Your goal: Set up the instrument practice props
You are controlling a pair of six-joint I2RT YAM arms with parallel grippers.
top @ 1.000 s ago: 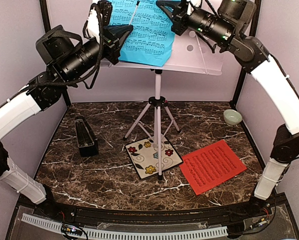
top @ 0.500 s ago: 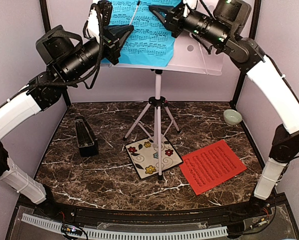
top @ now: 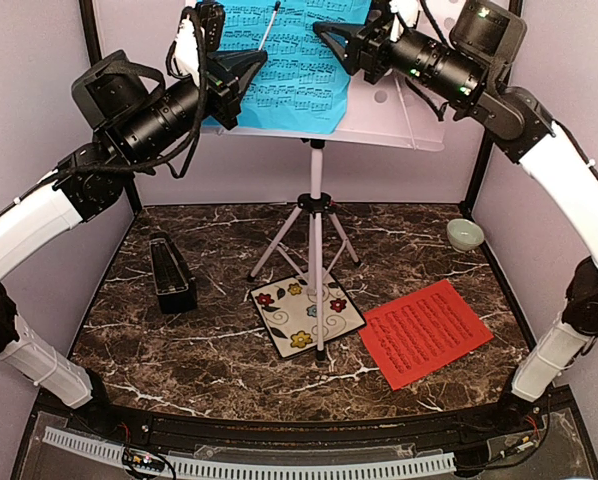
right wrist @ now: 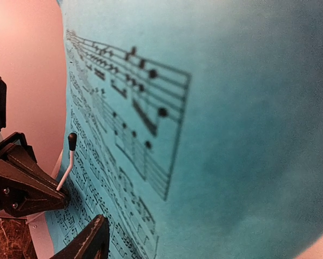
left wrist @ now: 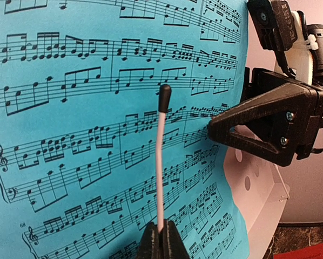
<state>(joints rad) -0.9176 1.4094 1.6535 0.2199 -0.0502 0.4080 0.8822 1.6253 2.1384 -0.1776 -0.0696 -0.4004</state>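
The white perforated music stand (top: 394,118) stands on its tripod (top: 316,240) at the back. A blue music sheet (top: 299,75) rests on it and fills the left wrist view (left wrist: 69,135) and the right wrist view (right wrist: 231,135). My left gripper (top: 261,56) is shut on the stand's thin white retaining wire (left wrist: 160,162), which is lifted off the sheet. My right gripper (top: 329,35) is at the sheet's right edge, open, with one finger (right wrist: 88,240) showing. The red music sheet (top: 424,332) lies flat at the front right. The black metronome (top: 172,272) stands at the left.
A square floral tile (top: 307,313) lies under the tripod's front leg. A small pale bowl (top: 465,235) sits at the right edge of the marble table (top: 179,360). Booth walls close in on both sides.
My right gripper's jaws have spread apart at the blue sheet's right edge, and its wrist has drawn back to the right. The left arm still pinches the wire.
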